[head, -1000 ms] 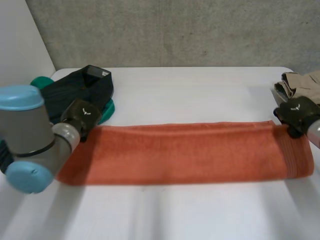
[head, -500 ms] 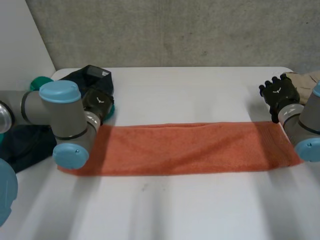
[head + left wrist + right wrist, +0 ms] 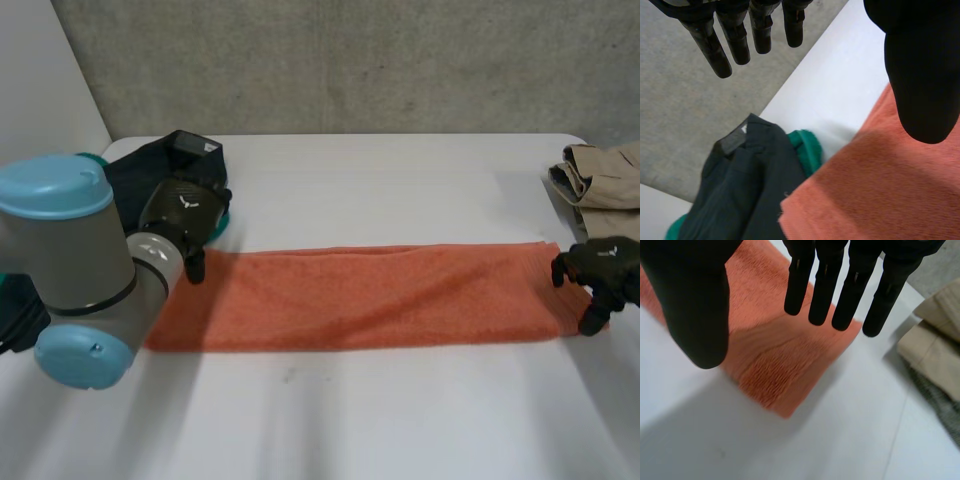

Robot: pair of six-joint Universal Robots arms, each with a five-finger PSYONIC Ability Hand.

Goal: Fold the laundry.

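Orange towel (image 3: 370,295) looks soft, floppy, prob. light; pinch its end corners, where left hand (image 3: 185,213) & right hand (image 3: 603,268) wait unclenched, empty.

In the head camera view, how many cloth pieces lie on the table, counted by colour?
orange towel: 1
dark garment: 1
green cloth: 1
beige garment: 1
Total: 4

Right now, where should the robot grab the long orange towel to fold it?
Probably by its two short ends, coming down from above. The long orange terry towel lies flat in a strip, and the open left robot hand and open right robot hand are one at each end.
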